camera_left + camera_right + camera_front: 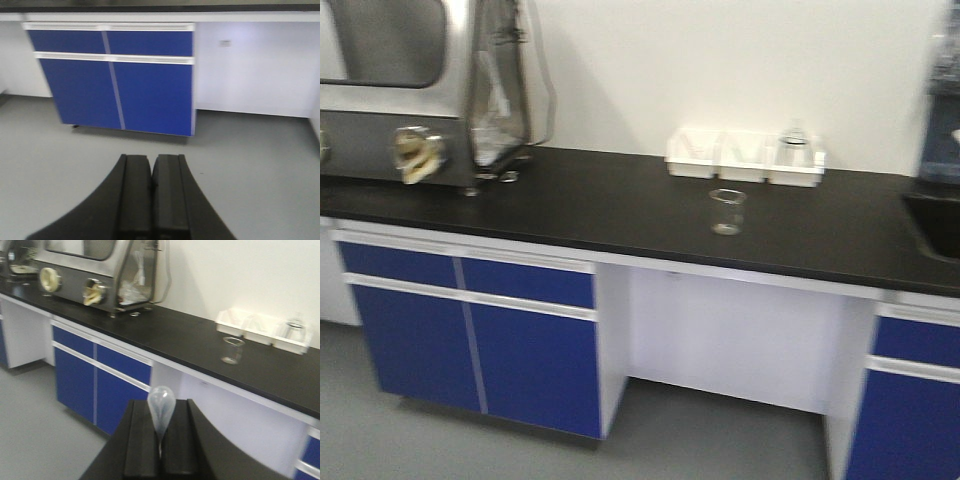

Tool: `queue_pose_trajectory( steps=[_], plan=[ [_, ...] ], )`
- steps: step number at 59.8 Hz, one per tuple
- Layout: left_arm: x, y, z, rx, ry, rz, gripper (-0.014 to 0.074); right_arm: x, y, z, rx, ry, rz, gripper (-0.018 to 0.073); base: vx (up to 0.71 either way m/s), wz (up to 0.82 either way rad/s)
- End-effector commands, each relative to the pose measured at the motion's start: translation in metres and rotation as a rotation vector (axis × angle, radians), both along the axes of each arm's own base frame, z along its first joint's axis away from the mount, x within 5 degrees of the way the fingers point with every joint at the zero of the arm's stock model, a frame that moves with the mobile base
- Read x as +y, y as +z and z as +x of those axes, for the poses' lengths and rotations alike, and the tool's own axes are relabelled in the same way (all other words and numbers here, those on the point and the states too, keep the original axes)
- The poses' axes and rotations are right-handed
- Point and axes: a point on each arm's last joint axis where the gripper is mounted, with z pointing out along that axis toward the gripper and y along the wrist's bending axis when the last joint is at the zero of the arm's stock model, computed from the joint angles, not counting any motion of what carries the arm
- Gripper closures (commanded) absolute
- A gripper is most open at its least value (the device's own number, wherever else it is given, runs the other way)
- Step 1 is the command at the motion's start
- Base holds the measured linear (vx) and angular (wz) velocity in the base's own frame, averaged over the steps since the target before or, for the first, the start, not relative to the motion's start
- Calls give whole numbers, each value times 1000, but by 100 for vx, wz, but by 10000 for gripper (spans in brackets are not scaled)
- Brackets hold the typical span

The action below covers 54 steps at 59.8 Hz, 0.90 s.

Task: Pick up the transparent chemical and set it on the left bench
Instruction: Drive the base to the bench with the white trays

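The left bench (620,205) is a wide black benchtop along a white wall, also seen in the right wrist view (180,337). A small clear glass beaker (727,212) stands upright on it in front of three white bins (745,158); the right wrist view shows the beaker (232,350) too. My right gripper (161,401) is shut on the transparent chemical, whose rounded top sticks up past the fingertips. It hangs well short of the bench. My left gripper (151,157) is shut with nothing in it, low over the grey floor and facing the blue cabinets (115,80).
A steel glovebox (400,90) fills the bench's left end. A clear flask (793,150) sits in the rightmost bin. A black sink (935,225) lies at the far right. Blue cabinet doors (470,330) flank a white knee recess (740,340).
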Motion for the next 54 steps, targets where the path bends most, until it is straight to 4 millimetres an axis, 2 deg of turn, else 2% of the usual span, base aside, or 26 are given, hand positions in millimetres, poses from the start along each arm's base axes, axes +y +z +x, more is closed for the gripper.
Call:
queue_pose_trajectory(
  steps=[1,28,41,54],
  plan=[
    [0,3,-1,-81,-1,-14,600,-2,12,0,-55,-27,38,564,18,67],
    [0,3,-1,-81,-1,-14,600,-2,12,0,-55,-27,38,564,23,58],
    [0,3,-1,-81,-1,-14,600,-2,12,0,-55,-27,38,564,32,14],
    [0,3,-1,-81,-1,-14,600,-2,12,0,-55,-27,38,564,39,-23]
  ],
)
